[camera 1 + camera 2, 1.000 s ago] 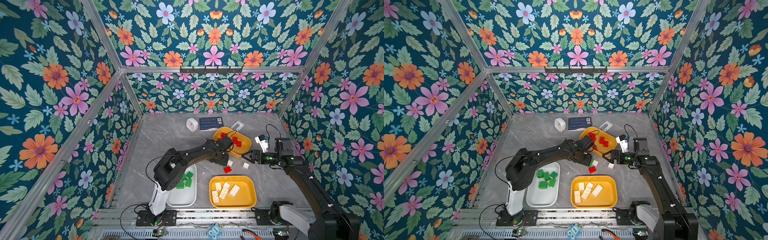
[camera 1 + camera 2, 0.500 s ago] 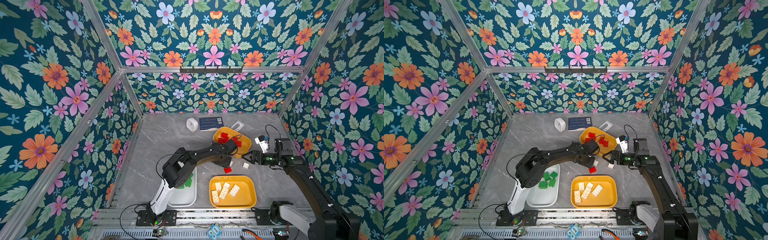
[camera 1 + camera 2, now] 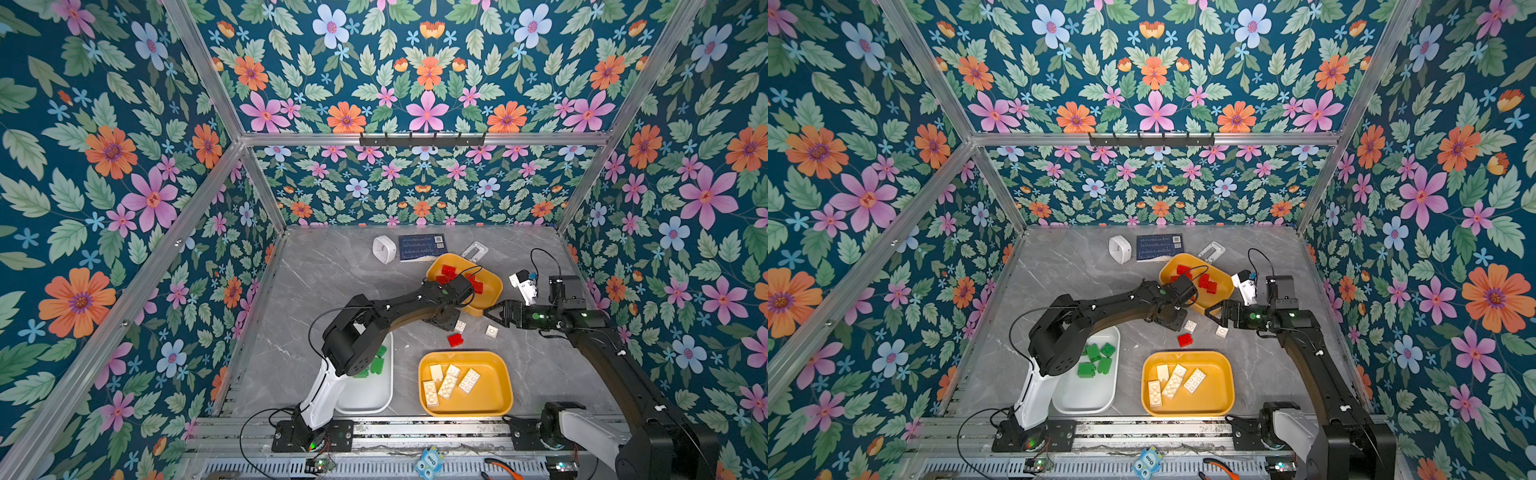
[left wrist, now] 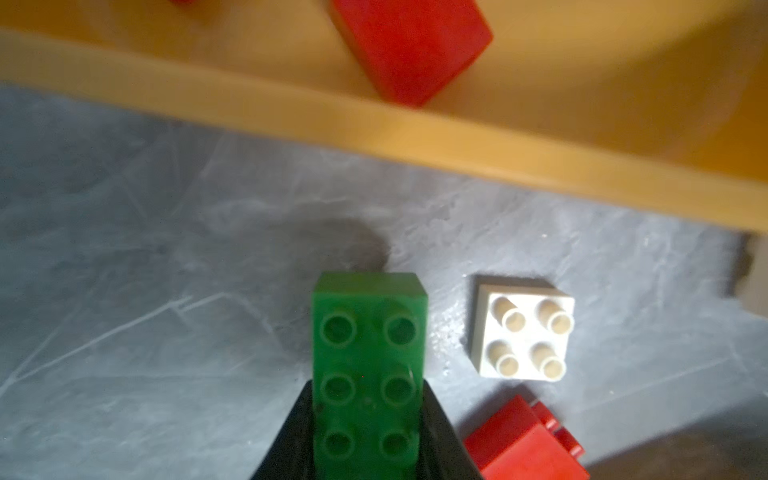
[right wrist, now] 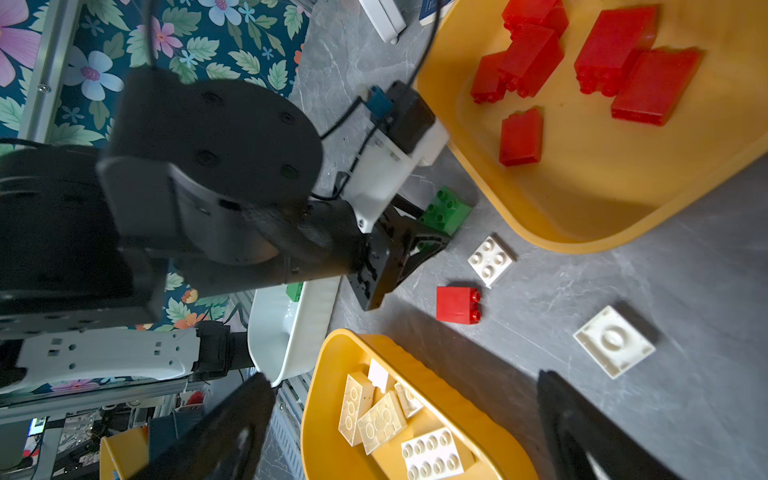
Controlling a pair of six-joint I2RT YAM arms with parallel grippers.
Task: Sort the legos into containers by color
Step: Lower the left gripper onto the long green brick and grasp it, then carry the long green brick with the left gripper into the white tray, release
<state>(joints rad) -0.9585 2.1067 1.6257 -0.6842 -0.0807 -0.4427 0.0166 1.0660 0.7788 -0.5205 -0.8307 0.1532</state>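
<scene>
Green brick (image 4: 370, 365): oblong, likely light, rigid, slick-sided. Left fingers (image 4: 293, 449) clamp its long sides, low at the counter (image 4: 124, 311), just beside the yellow tub (image 4: 374, 124) of reds. Right fingers (image 5: 232, 436) spread wide, empty.

The left arm (image 3: 386, 316) has matte black links with rounded joint housings. Its lowest link (image 3: 326, 395) is white and sits on a black base plate (image 3: 311, 432). A thin black cable (image 3: 311, 332) loops beside the elbow. In the right wrist view, the round joint cover (image 5: 216, 137) shows recessed screw holes. A white camera bracket (image 5: 382, 170) carries a blue connector (image 5: 379, 104). The left gripper (image 5: 436, 226) is black, with angular fingers.

The right arm (image 3: 602, 349) has black links, two green indicator lights (image 3: 539, 316) and a white base housing (image 3: 586, 428). Its camera mount (image 3: 524, 286) is white – a black camera cable (image 3: 545, 249) arches above it. The right gripper (image 5: 399, 415) is black, with tapered fingers.
</scene>
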